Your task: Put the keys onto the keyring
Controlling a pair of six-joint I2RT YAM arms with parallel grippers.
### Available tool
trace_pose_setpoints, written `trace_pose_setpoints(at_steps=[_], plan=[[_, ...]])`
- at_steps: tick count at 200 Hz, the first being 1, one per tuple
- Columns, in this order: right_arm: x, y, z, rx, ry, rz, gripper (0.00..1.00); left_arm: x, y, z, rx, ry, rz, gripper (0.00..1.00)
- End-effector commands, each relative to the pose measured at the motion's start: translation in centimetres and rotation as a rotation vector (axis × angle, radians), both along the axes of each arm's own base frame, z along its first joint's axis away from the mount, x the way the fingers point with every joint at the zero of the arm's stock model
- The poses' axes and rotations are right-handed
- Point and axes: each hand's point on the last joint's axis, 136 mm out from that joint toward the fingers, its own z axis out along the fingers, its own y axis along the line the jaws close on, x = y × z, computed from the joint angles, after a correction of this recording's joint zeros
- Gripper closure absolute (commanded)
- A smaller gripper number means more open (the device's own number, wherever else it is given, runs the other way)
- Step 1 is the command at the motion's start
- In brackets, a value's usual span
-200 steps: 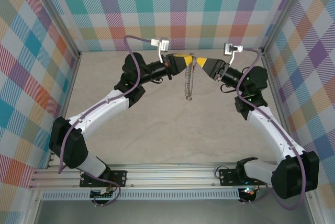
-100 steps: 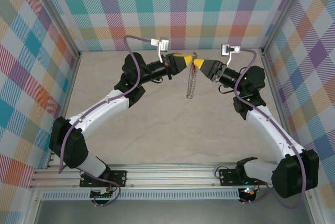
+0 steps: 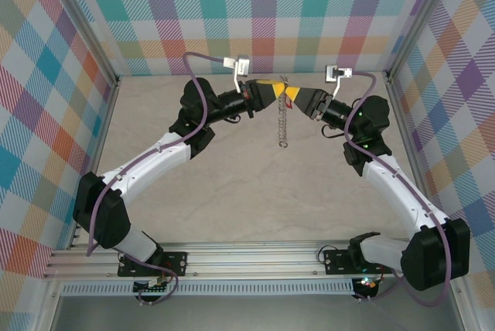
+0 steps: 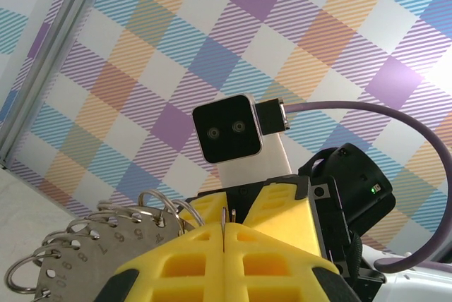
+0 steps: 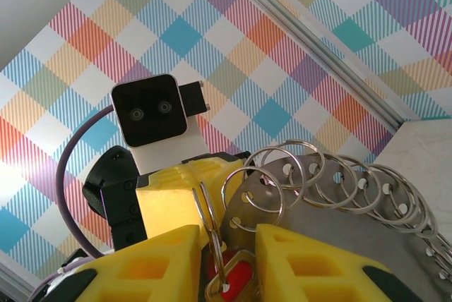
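Observation:
Both grippers meet tip to tip high above the table at the back. My left gripper [image 3: 278, 90] [image 4: 224, 230] is shut, pinching a thin wire loop of the keyring [image 3: 283, 124]. The keyring is a silvery plate [image 4: 74, 263] [image 5: 332, 207] with numbered holes and several split rings, and it hangs edge-on below the tips. My right gripper [image 3: 291, 97] [image 5: 227, 263] is part open around the key's red tag [image 5: 240, 279]. A thin split ring [image 5: 210, 214] rises from the tag, right beside the plate's nearest ring. The left gripper's yellow fingers [image 5: 173, 200] face it closely.
Checked walls close in the back [image 3: 263, 14] and both sides. Aluminium posts [image 3: 89, 33] stand at the corners. The beige tabletop [image 3: 255, 199] lies far below the grippers. Both arm bases sit on the front rail [image 3: 247, 257].
My right gripper moved left, closing the gap to the left gripper's tips. The hanging keyring swung slightly right. The left arm stayed put.

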Motion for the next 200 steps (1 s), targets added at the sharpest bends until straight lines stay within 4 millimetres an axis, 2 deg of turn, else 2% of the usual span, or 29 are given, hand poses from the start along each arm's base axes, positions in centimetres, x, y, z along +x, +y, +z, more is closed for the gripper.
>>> trace_pose_setpoints(at_steps=[1,32,82,119,133,164,200], plan=[[-0.3,0.0,2.0,0.009,-0.075,-0.009,0.73,-0.4,0.3,1.3,-0.042,-0.052,-0.015,1.0],[-0.2,0.0,2.1,0.009,-0.076,-0.01,0.78,-0.5,0.2,1.3,-0.044,-0.053,-0.019,1.0],[-0.4,0.2,2.1,0.005,-0.08,0.002,1.0,-0.5,0.2,1.3,-0.044,-0.051,-0.019,1.0],[-0.4,0.1,1.7,-0.023,-0.083,-0.008,1.0,0.0,0.2,0.9,-0.024,-0.031,0.002,1.0],[-0.2,0.4,0.9,-0.055,-0.059,0.002,1.0,0.2,0.5,0.7,-0.007,-0.024,0.032,1.0],[0.0,0.7,0.0,-0.111,-0.057,0.04,1.0,0.9,1.9,0.7,0.041,-0.034,0.097,0.76],[0.0,1.2,-0.7,-0.188,-0.075,0.105,1.0,1.7,4.2,1.2,0.096,-0.057,0.148,0.62]])
